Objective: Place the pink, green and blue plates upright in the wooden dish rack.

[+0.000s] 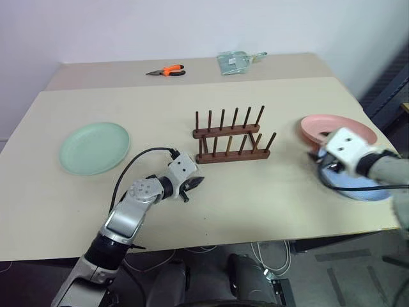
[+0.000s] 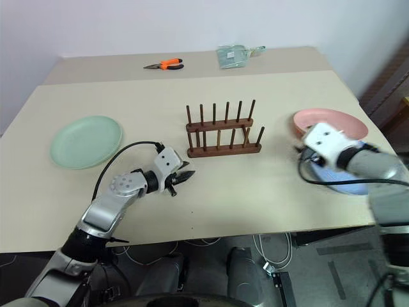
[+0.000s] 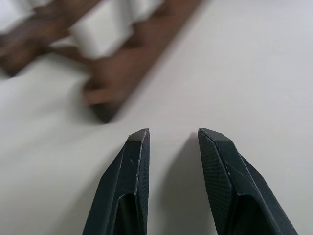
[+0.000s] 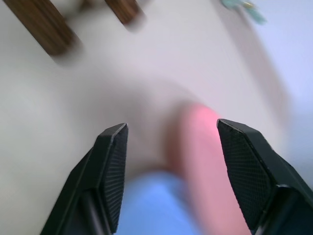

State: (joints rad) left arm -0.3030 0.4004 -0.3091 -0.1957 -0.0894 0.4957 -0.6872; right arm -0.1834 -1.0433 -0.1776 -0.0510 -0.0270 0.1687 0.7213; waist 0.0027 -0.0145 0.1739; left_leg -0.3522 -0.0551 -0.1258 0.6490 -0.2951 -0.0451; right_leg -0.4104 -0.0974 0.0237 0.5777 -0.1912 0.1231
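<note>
**Plates flat on the table, rack empty: take them by the rim**

Nearest you, the left gripper [image 3: 172, 139] hovered low over the table [image 1: 268, 192], fingers slightly parted, nothing between them, just short of the wooden dish rack [image 1: 231, 135]. Your right gripper [image 4: 171, 132] stood spread and empty above the blue plate [image 1: 364, 187] and pink plate [image 1: 332, 128], which overlapped at the right edge. The green plate [image 1: 94, 148] lay flat, well left. Every peg slot stood bare. Judged: the plates looked stiff, light and smooth, likely slippery. Pinch an exposed rim; expect sliding before lift.

Dark wooden dish rack [image 1: 231, 136] on a smooth matt table [image 1: 255, 192].
</note>
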